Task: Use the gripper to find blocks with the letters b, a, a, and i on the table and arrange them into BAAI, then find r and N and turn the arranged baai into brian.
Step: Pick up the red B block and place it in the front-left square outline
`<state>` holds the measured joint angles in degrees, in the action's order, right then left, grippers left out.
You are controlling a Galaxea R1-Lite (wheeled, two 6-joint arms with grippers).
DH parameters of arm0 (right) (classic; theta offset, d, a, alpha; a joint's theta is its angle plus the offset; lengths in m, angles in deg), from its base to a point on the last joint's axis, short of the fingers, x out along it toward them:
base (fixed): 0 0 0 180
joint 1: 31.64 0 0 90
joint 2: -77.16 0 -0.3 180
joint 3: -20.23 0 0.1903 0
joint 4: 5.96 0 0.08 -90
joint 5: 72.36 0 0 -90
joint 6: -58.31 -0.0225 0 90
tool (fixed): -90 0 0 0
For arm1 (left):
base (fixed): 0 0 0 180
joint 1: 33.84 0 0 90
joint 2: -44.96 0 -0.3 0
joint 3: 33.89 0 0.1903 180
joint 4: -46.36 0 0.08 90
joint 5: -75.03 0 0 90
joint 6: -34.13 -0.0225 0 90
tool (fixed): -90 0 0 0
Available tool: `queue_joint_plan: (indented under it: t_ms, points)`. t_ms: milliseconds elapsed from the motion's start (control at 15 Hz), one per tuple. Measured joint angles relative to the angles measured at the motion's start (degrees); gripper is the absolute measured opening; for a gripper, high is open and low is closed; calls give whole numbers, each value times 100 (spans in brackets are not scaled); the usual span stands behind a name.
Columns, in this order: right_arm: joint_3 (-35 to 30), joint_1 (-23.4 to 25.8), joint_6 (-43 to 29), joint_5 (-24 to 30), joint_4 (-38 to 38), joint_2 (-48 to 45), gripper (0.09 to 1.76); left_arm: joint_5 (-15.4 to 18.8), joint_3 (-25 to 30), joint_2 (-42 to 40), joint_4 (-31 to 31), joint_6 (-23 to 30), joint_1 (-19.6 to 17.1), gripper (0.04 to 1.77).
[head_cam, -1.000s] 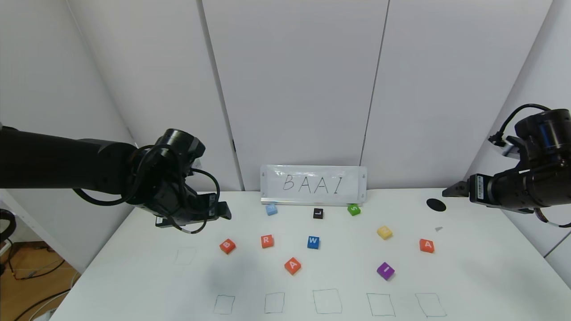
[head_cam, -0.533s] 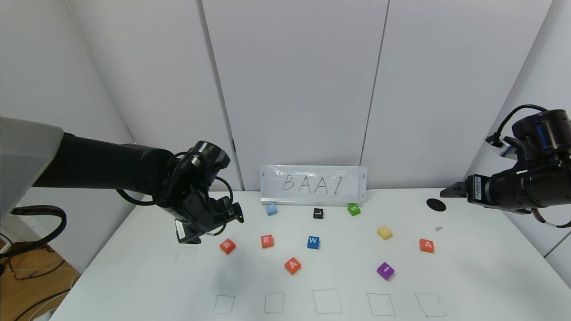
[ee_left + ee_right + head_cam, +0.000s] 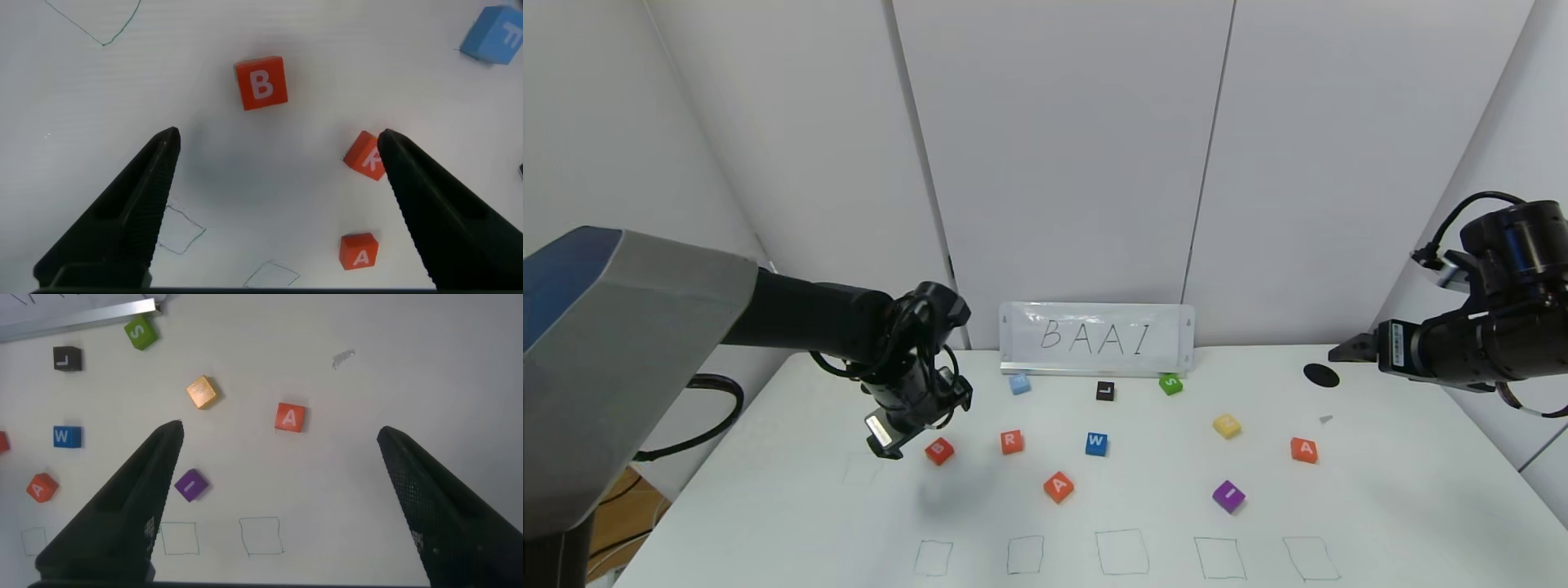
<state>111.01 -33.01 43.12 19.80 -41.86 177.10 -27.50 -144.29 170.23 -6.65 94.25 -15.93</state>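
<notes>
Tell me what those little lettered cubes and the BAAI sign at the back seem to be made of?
The cubes, such as the orange B block, look like matte painted wood or foam: flat colour, no gloss, soft edges; I can't tell which. The BAAI sign looks like handwritten paper under glossy clear plastic, given its sheen, resting on a silvery metal-looking rail.

A white sign (image 3: 1097, 338) reading BAAI stands against the wall. Before it lie light blue (image 3: 1019, 383), black L (image 3: 1104, 391), green S (image 3: 1170, 384), yellow (image 3: 1227, 425) and blue W (image 3: 1096, 443) cubes.
</notes>
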Motion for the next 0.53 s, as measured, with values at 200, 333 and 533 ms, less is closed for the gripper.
queue_joint_plan:
  t_ms: [200, 333, 533]
  points:
    - [-7, 0, 0, 0, -2, 4, 171, -187, -196, 340, -9, 85, -85, 172]
    - [-7, 0, 2, 0, 0, 6, 171, -277, -375, 566, -112, 204, -123, 172]
    - [-2, 0, 4, -5, -2, 9, 171, -288, -912, 911, -720, 422, -154, 172]
